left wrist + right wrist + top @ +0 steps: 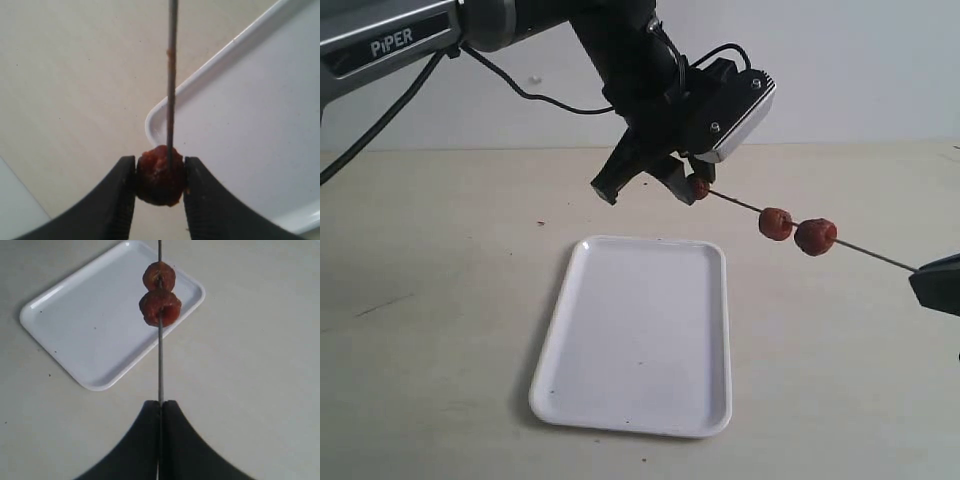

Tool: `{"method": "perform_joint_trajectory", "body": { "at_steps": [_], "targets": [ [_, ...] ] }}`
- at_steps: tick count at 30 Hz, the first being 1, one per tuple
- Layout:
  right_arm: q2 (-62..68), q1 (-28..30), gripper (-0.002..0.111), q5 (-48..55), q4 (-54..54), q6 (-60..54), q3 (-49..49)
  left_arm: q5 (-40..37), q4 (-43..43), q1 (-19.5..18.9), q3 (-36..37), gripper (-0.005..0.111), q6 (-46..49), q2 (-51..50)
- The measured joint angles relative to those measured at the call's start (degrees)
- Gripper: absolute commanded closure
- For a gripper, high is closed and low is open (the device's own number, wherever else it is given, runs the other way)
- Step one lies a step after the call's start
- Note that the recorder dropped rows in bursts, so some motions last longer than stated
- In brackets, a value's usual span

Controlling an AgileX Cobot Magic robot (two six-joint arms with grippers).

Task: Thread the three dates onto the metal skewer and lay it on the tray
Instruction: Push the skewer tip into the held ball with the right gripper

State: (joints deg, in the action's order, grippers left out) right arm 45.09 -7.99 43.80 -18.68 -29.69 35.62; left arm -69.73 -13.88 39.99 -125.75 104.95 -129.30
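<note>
The thin metal skewer (875,253) hangs in the air above the table, slanting down to the right. My right gripper (160,404) is shut on its lower end at the right edge of the exterior view. Two dates (776,223) (815,236) sit side by side on the rod's middle. The third date (160,175) is pinched between the jaws of my left gripper (160,172), with the skewer (171,90) tip in it; the same date (699,187) shows under the left arm. The white tray (640,335) lies on the table below.
The beige table (430,260) spreads around the tray. The left arm's black body and silver camera housing (735,110) hang above the tray's far edge. A black cable (520,90) loops behind the arm.
</note>
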Motion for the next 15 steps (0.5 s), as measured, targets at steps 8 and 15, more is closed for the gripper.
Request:
{"method": "perform_joint_trajectory", "body": {
  "at_steps": [8,15],
  "targets": [
    [1.3,0.0,0.108,-0.6,-0.5,-0.3,0.0,0.0,0.0,0.0,0.0,0.073,0.0,0.0],
    [0.0,0.0,0.108,1.4,0.3,-0.3,0.9,0.0,0.0,0.1,0.0,0.073,0.0,0.0]
  ]
}}
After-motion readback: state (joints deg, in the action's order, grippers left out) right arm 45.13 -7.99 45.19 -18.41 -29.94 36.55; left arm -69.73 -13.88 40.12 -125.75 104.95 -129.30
